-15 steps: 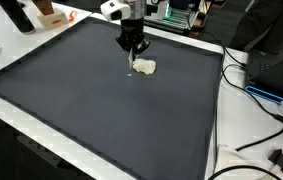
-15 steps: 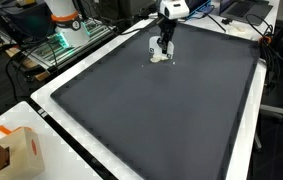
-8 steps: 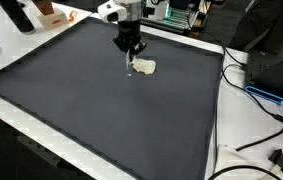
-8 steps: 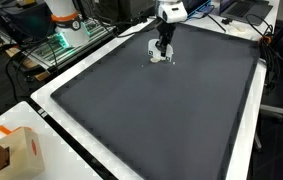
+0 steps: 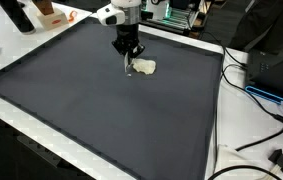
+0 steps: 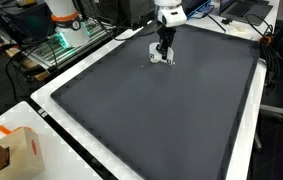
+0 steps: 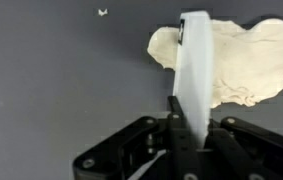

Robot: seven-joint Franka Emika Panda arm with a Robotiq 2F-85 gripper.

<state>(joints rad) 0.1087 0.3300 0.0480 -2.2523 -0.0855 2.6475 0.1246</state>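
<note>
One pale dough lump [image 7: 243, 62] on dark mat [image 5: 101, 110], near counter [image 5: 226, 130] edge on arm's side. End effector [image 7: 186, 135] clamped tight on white blade [image 7: 194, 70], tip at lump's edge. Looks like scraping/cutting step to me; next move wants blade upright, steady pressure.

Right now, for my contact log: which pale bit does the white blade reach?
The large cream lump; the blade overlaps its left part in the wrist view. The tiny crumb lies apart.

The gripper [image 7: 186, 128] is black, and the flat blade [image 7: 194, 70] in it is white with black markings. The lump of dough [image 7: 243, 62] is pale cream. The mat [image 7: 51, 90] is an even dark grey, with one white crumb [image 7: 102, 12]; the table rim [image 5: 221, 100] around it, in an exterior view, is white
</note>
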